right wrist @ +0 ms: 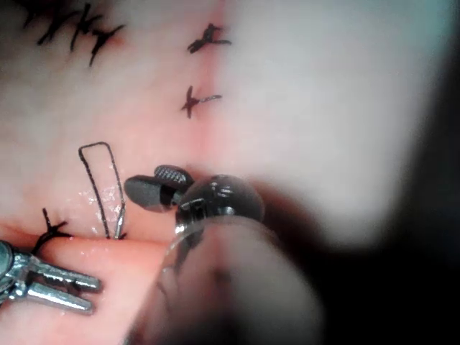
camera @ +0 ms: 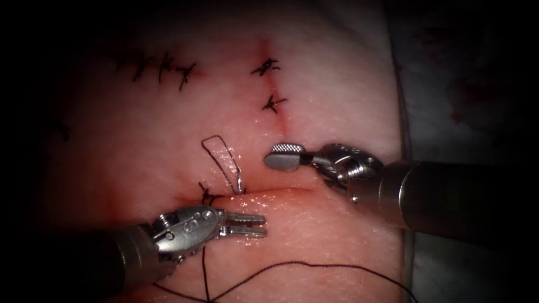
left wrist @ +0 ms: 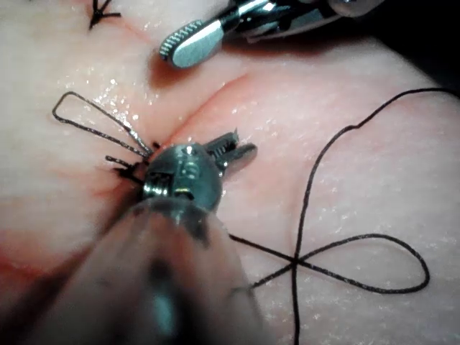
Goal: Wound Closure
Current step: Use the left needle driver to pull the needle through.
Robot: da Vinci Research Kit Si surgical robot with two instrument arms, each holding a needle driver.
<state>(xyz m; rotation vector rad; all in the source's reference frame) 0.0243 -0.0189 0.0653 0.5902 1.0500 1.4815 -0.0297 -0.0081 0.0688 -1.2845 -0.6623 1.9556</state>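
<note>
Both tools hold nothing: right tool (camera: 285, 155) jaws parted above the tissue (camera: 337, 84), left tool (camera: 247, 224) jaws slightly apart below the cut (camera: 269, 193). Thread (camera: 222, 160) loops from it (needle hard to make out).

The tissue (camera: 337, 67) carries everything: tied stitches (camera: 269, 84) along its cut (camera: 281, 120), another knot (camera: 209, 196) at the lower cut (camera: 281, 192), a stiff thread loop (camera: 222, 160) standing there, and loose dark thread (camera: 292, 266) curling across its near surface.

Pale cloth (camera: 466, 84) right of the tissue, faintly red-stained
</note>
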